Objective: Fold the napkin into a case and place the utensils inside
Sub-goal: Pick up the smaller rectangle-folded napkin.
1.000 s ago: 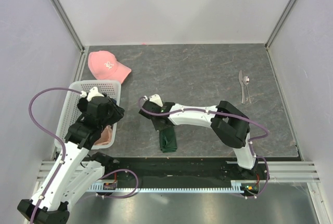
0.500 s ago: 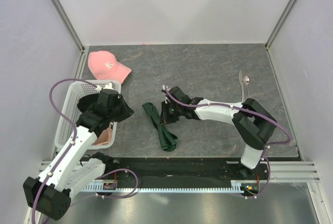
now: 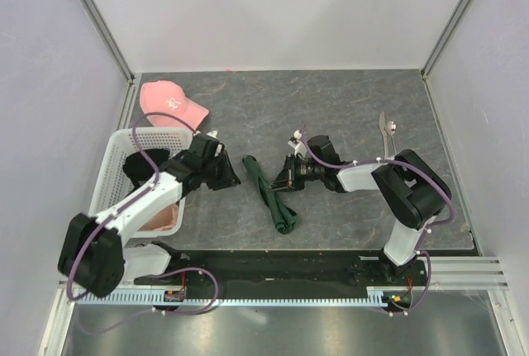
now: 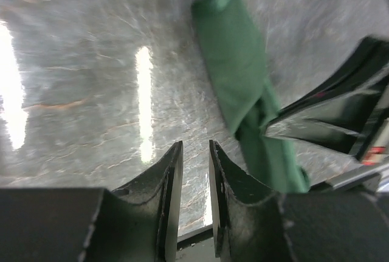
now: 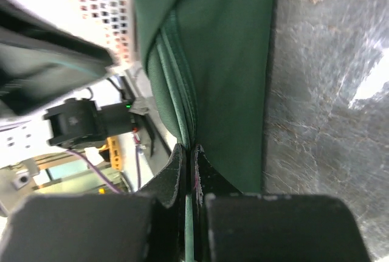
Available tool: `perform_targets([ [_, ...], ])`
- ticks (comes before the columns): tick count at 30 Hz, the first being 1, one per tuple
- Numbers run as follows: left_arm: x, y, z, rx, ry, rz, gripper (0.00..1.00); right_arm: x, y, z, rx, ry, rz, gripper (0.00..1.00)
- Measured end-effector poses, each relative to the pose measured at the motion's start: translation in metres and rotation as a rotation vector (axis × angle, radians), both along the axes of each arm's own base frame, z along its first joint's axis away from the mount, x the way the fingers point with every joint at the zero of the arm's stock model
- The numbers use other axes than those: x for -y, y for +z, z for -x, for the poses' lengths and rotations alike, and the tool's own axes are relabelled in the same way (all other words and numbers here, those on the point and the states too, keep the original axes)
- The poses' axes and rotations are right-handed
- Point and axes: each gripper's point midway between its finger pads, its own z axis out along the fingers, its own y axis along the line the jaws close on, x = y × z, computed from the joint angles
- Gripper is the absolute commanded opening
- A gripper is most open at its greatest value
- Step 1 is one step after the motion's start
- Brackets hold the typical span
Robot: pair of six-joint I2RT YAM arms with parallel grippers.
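1 napkin [image 3: 264, 189], dark green, bunched into a narrow strip, lying aslant at the middle of the counter [image 3: 347, 100]. 1 right pincer [image 5: 187, 151], clamped on napkin's right edge. 1 left pincer [image 4: 196, 148], tips slightly apart, empty, just left of napkin. 2 utensils [image 3: 388, 137], far right, well apart from napkin.

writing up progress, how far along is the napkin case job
Done: little; the napkin lies as a rumpled narrow strip, not neatly folded. In hand: the right tool is shut on its cloth, the left tool open beside it, empty. Left: finish folding, then fetch the utensils lying far right on the table.
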Motion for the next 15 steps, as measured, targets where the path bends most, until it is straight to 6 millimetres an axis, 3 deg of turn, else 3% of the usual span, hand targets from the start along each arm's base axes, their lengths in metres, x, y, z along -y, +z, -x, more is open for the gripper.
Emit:
perform_targets([
  [5, 0.024, -0.02, -0.009, -0.058, -0.053, -0.029, 0.3, 0.009, 0.012, -0.01, -0.001, -0.002, -0.069, 0.0],
  [15, 0.067, -0.018, -0.067, -0.029, -0.077, -0.012, 0.29, 0.035, 0.009, -0.026, -0.057, -0.046, -0.141, 0.05],
])
